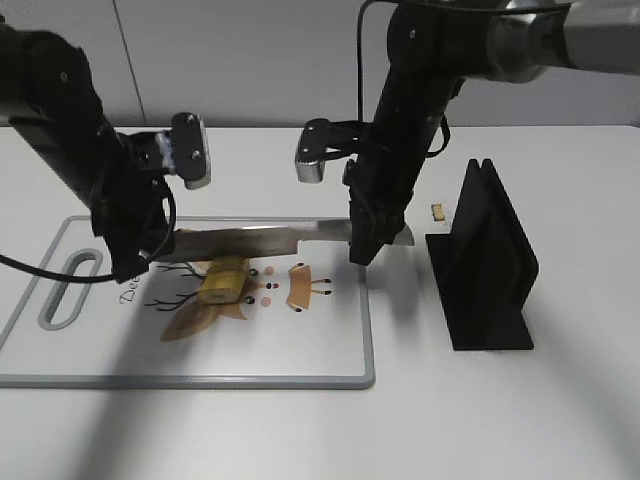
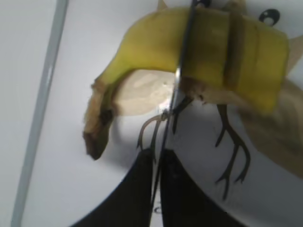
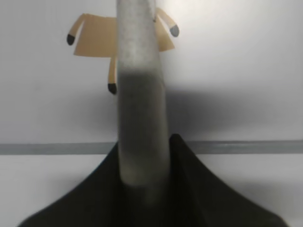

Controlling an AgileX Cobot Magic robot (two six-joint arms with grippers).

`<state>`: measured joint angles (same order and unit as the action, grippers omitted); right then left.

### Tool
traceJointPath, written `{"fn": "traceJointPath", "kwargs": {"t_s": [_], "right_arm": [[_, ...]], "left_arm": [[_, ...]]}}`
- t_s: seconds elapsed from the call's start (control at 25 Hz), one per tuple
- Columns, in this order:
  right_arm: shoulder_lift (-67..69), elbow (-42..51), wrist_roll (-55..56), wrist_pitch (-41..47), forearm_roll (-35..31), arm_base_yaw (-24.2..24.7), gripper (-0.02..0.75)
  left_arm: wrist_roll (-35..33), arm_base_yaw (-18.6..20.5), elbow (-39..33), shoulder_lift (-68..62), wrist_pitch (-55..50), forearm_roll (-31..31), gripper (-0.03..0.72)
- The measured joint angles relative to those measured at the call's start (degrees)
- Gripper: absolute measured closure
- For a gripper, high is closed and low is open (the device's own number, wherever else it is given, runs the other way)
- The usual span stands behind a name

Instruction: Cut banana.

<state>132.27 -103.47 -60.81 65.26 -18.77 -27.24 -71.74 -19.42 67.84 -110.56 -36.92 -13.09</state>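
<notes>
I have the banana (image 1: 222,282) lying on the white cutting board (image 1: 60,372), over its printed deer drawing, and I use the board as my reference. The knife (image 1: 270,239) hangs level above the board's middle, blade just over the fruit. My right gripper (image 1: 366,250) is clamped on the grey handle near the board's right edge; my left gripper (image 1: 135,262) sits toward the board's left end, fingers closed thinly on the blade tip, which the left wrist view shows edge-on across the banana.

I judge the banana soft and light: the peel is still on at the stem end, but it will squash or roll under a slow push. Holding it is awkward; the firmer yellow section is the better place.

Only the letters "Dee" are readable at the board's left side. A black knife stand (image 1: 487,262) stands right of the board.
</notes>
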Motion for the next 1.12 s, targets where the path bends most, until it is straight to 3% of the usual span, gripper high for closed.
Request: {"fn": "traceJointPath", "kwargs": {"t_s": [0.24,1.12], "right_arm": [[3.3,-0.24,0.0,0.62,-0.56,-0.01,0.536],[2.78,-0.31,0.38,0.48,-1.1,-0.05,0.522]], "left_arm": [[-0.58,0.0,-2.66,-1.07,4.66,-1.01,0.68],[-0.43,-0.09,-4.09,1.85,4.48,-1.01,0.682]]}}
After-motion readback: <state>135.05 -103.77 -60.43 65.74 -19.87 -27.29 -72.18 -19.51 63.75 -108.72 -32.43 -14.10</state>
